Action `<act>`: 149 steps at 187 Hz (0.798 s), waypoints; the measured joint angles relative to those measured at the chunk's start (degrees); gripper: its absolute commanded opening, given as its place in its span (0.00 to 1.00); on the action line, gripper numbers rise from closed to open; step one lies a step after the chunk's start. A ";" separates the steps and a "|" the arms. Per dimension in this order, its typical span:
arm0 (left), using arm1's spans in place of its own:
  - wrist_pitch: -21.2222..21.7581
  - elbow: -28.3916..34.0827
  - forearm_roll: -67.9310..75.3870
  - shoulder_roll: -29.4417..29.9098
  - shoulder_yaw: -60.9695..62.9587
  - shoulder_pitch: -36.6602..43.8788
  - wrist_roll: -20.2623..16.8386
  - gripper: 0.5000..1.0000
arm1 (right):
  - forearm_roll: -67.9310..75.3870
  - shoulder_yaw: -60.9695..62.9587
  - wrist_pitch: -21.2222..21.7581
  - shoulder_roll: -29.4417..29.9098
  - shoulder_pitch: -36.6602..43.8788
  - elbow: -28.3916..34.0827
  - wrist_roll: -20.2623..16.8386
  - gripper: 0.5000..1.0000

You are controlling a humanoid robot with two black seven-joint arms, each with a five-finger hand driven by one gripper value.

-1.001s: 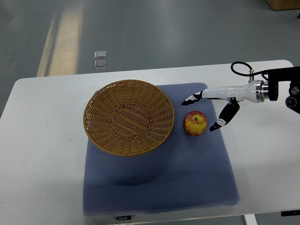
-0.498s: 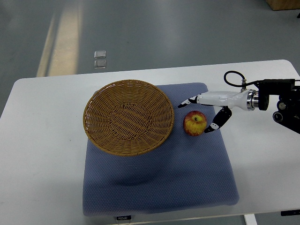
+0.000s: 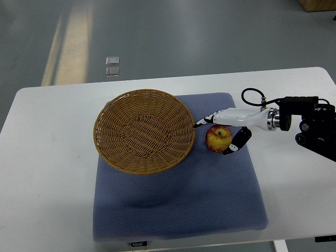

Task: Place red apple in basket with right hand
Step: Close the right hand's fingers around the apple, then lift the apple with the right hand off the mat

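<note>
A red and yellow apple (image 3: pixel 217 138) lies on the blue mat (image 3: pixel 178 205), just right of the wicker basket (image 3: pixel 144 130). My right hand (image 3: pixel 214 136) reaches in from the right edge and brackets the apple. Its white fingers (image 3: pixel 206 120) stretch over the apple's far side, tips close to the basket rim. The thumb (image 3: pixel 233 144) curls down against the apple's near right side. The fingers are spread around the fruit and have not closed on it. The basket holds nothing. My left arm does not show.
The mat covers the middle of a white table (image 3: pixel 47 173). The right forearm with its black cable loop (image 3: pixel 252 95) lies above the table's right part. Grey floor lies beyond the far edge.
The right hand has slid left and lowered, from beside the apple to around it. Its fingertips now reach toward the basket rim. The apple has stayed where it was.
</note>
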 measured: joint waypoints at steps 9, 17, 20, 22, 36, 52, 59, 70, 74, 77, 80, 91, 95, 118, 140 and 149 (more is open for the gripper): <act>0.00 0.00 0.00 0.00 0.00 0.00 0.00 1.00 | -0.02 -0.01 -0.02 0.07 -0.04 -0.10 -0.03 0.80; 0.00 0.00 0.00 0.00 0.00 0.00 0.00 1.00 | -0.05 -0.03 -0.02 0.18 -0.07 -0.24 -0.06 0.79; 0.00 0.00 0.00 0.00 0.00 0.00 0.00 1.00 | -0.07 -0.04 -0.02 0.29 -0.07 -0.37 -0.08 0.79; 0.00 0.00 0.00 0.00 0.00 0.00 0.00 1.00 | -0.10 -0.05 -0.02 0.38 -0.07 -0.46 -0.09 0.78; 0.00 0.00 0.00 0.00 0.00 0.00 0.00 1.00 | -0.36 -0.13 -0.03 0.95 -0.05 -1.28 -0.13 0.73; 0.00 0.00 0.00 0.00 0.00 0.00 0.00 1.00 | -0.58 -0.23 -0.03 1.16 0.03 -1.86 -0.13 0.64; 0.00 0.00 0.00 0.00 0.00 0.00 0.00 1.00 | -0.65 -0.26 0.01 1.19 0.07 -1.97 -0.12 0.57; 0.00 0.00 0.00 0.00 0.00 0.00 0.00 1.00 | -0.71 -0.27 0.14 1.20 0.17 -2.03 -0.10 0.53; 0.00 0.00 0.00 0.00 0.00 0.00 0.00 1.00 | -0.72 -0.27 0.20 1.21 0.20 -2.04 -0.09 0.53; 0.00 0.00 0.00 0.00 0.00 0.00 0.00 1.00 | -0.74 -0.27 0.25 1.21 0.22 -2.05 -0.09 0.53; 0.00 0.00 0.00 0.00 0.00 0.00 0.00 1.00 | -0.76 -0.27 0.31 1.21 0.25 -2.05 -0.09 0.44; 0.00 0.00 0.00 0.00 0.00 0.00 0.00 1.00 | -0.81 -0.28 0.42 1.21 0.38 -2.07 -0.06 0.39; 0.00 0.00 0.00 0.00 0.00 0.00 0.00 1.00 | -0.82 -0.28 0.47 1.21 0.47 -2.07 -0.03 0.39; 0.00 0.00 0.00 0.00 0.00 0.00 0.00 1.00 | -0.84 -0.26 0.57 1.19 0.92 -2.07 0.01 0.39; 0.00 0.00 0.00 0.00 0.00 0.00 0.00 1.00 | -0.70 -0.11 0.65 1.14 1.93 -2.00 0.08 0.39; 0.00 0.00 0.00 0.00 0.00 0.00 0.00 1.00 | -0.68 -0.05 0.66 1.13 2.27 -1.99 0.09 0.39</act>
